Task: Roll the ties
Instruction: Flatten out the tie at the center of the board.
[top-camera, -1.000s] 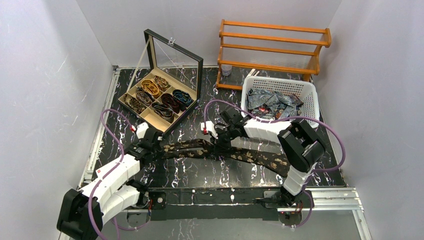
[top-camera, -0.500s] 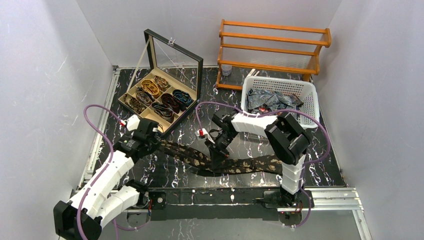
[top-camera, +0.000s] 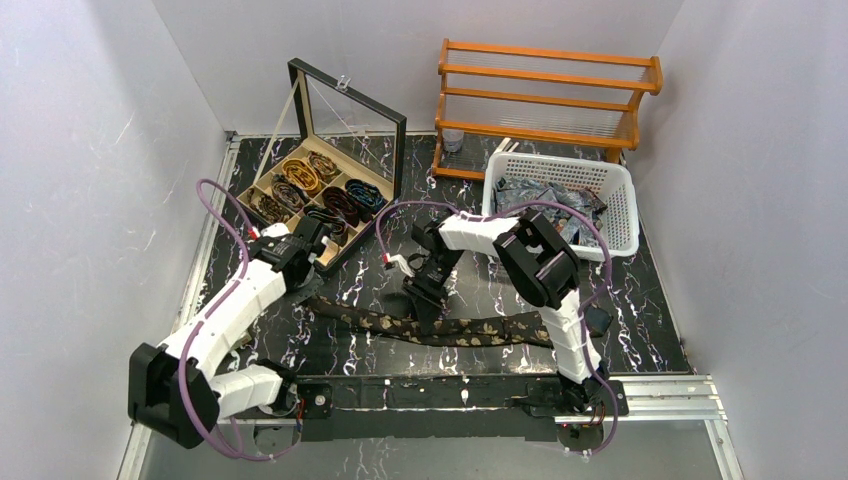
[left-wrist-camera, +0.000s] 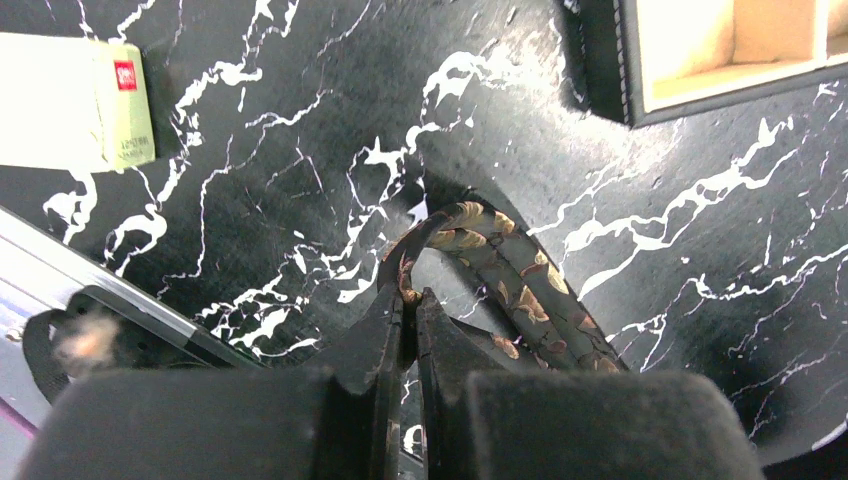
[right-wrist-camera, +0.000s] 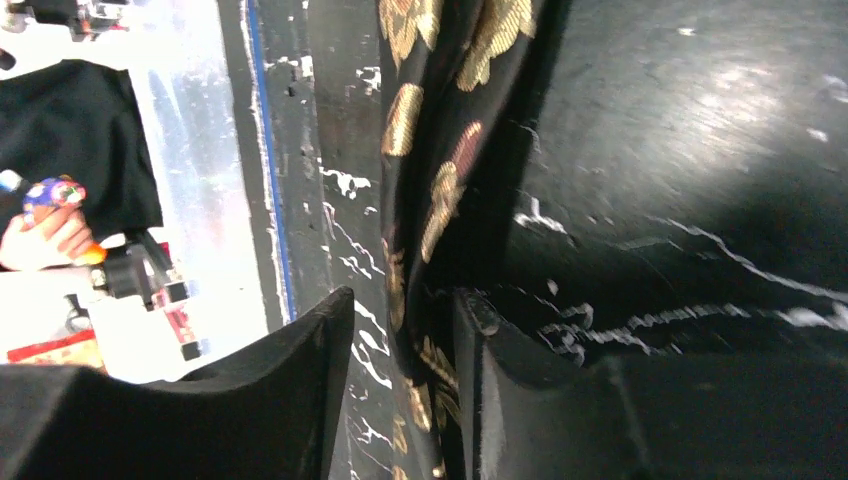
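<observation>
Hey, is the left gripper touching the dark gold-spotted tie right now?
Touching. In the left wrist view the left gripper is shut on the tie, pinching its looped end.

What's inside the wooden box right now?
Rolled ties fill most compartments of the box. The left wrist view shows one near compartment looking bare. From above, the left arm covers that near corner, so its contents are hidden.
</observation>
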